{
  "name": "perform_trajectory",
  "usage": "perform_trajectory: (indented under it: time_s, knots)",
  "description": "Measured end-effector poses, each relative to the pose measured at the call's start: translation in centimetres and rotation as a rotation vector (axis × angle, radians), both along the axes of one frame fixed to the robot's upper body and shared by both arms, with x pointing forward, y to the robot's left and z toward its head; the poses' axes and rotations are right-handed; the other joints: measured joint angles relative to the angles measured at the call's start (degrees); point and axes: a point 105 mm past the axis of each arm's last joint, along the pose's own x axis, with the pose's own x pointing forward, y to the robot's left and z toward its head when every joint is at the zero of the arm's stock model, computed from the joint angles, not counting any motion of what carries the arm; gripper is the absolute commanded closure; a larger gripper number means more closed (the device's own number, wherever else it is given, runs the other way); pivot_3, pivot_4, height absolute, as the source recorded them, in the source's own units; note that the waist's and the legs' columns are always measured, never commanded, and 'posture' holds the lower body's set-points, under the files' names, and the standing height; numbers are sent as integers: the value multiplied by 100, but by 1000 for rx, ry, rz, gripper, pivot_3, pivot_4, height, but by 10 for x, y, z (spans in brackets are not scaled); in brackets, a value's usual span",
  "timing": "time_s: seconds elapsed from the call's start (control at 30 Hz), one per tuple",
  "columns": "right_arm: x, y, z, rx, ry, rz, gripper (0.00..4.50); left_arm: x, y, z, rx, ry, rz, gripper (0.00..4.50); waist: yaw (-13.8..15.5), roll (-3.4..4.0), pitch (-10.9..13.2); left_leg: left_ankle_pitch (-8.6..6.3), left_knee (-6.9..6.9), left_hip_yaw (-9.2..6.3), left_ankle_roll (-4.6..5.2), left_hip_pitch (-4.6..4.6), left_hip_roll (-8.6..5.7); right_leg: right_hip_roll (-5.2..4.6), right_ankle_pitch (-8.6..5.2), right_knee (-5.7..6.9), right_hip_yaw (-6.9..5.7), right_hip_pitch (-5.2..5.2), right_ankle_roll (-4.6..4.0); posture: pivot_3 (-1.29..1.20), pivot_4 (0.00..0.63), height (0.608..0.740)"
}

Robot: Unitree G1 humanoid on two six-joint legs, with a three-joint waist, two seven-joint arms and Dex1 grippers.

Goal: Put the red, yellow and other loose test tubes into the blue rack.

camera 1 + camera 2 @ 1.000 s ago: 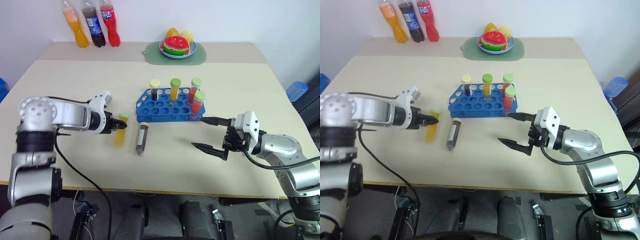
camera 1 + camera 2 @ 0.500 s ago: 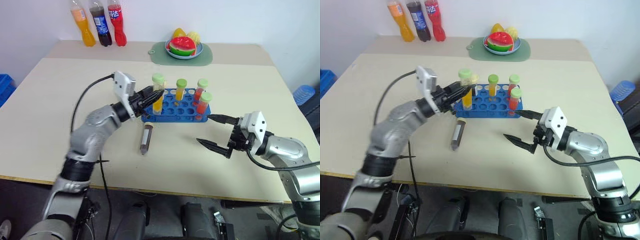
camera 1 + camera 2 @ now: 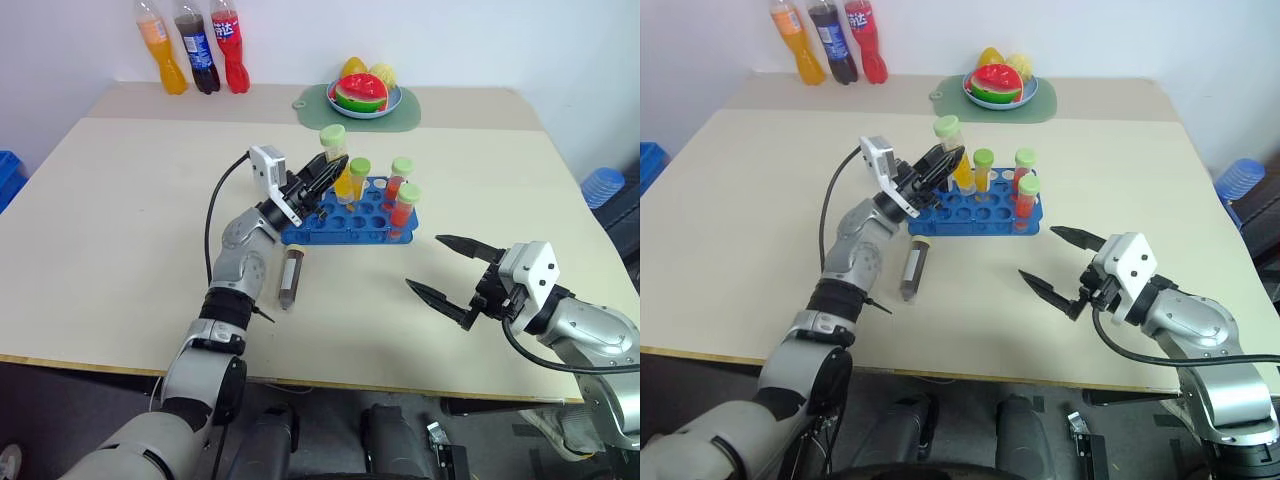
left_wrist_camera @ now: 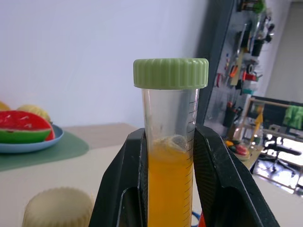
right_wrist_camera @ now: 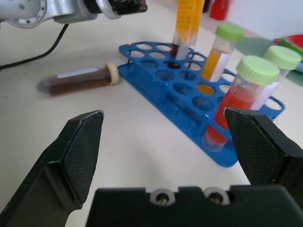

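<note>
My left gripper (image 3: 331, 170) is shut on a yellow-orange test tube (image 3: 341, 183) with a green cap (image 4: 170, 73). It holds the tube nearly upright, with the tip just over the holes at the back left of the blue rack (image 3: 352, 228). Standing in the rack are a yellow tube (image 3: 358, 178), two red tubes (image 3: 404, 205) and a cream-capped one (image 4: 57, 207). A dark brown tube (image 3: 290, 278) with a cream cap lies on the table in front of the rack's left end. My right gripper (image 3: 426, 264) is open and empty, right of and nearer than the rack.
Three soda bottles (image 3: 196, 55) stand at the table's back left. A fruit plate on a green mat (image 3: 400, 112) sits at the back centre. Bare tabletop (image 3: 120, 220) lies left of the rack and between the rack and the front edge.
My left arm swung from the table's left to over the rack, lifting the yellow tube and turning it upright. The right gripper stayed open and drew back slightly. The camera view shifted.
</note>
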Motion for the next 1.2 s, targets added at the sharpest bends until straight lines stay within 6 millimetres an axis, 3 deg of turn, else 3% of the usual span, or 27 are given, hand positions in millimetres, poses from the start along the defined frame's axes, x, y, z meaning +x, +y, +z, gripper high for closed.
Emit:
perform_trajectory:
  time_s: [0.27, 0.43, 0.57, 1.03, 1.2]
  knots:
    - [-8, -5, -22, -14, 59, -75, 0, 0, -16, -19, 84, 24, -98, 3736, -14, 0, 0, 0, -1, 0, 1, 2, -1, 1, 0, 2, 0, 0, 0, 0, 150, 740]
    - [-25, -14, -34, -13, 108, -135, 0, -2, -20, -20, 122, 8, -140, 3736, -30, 0, -1, -1, 0, 0, 1, 5, -1, 1, 0, 3, 0, 4, 1, 0, 150, 740]
    - [-29, -21, -35, -5, 111, -179, 0, 0, -16, -40, 238, 15, -117, 3736, -45, 0, -1, -1, -2, 0, 2, 15, 0, 4, 0, 6, 0, 10, 1, 0, 150, 740]
    - [-27, -16, -34, 1, 91, -189, 0, -1, -19, -44, 342, -59, -93, 3736, -24, -7, -9, -8, -9, 0, 14, 72, 2, 4, -3, 2, 0, 67, 5, 0, 150, 740]
    - [-25, -14, -32, 3, 83, -182, 0, -2, -32, -45, 320, -29, -111, 3736, -16, -9, -10, -8, -8, 0, 15, 72, 2, 4, -3, 2, 0, 68, 6, 0, 150, 740]
